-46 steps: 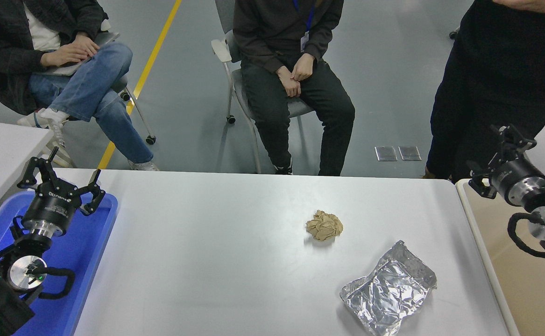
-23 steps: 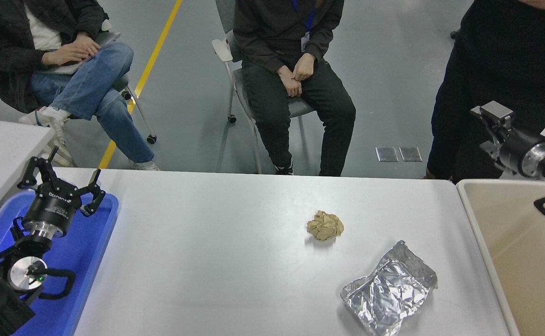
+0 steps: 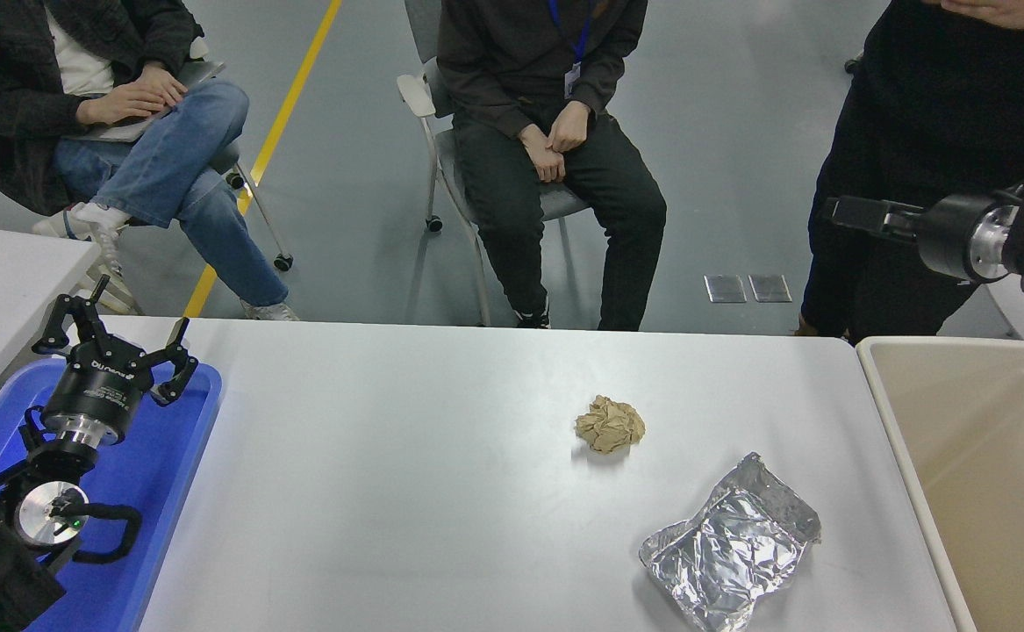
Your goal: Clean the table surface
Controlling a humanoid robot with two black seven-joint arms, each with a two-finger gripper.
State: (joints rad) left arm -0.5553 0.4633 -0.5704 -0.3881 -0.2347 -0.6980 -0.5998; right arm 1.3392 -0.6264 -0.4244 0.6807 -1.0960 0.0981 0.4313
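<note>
While filling most of the lower view, the table surface [image 3: 406, 491] is white, matte, long axis running left to right, far edge facing the seated people.

Items on it: crumpled tan paper ball [image 3: 610, 424], right of centre; crinkled foil pouch [image 3: 731, 555], nearer the camera and right of the ball, apart from it, lying slantwise.

Right gripper [image 3: 834, 212]: raised above the table's far right corner, pointing left, touching nothing; finger spread cannot be told against the standing person's dark clothes [image 3: 941, 105].

Left gripper [image 3: 112, 329]: parked at lower left over the blue tray [image 3: 147, 491], fingers spread, holding nothing.

Beige bin [image 3: 972, 456]: beside the table's right edge; visible interior bare
</note>
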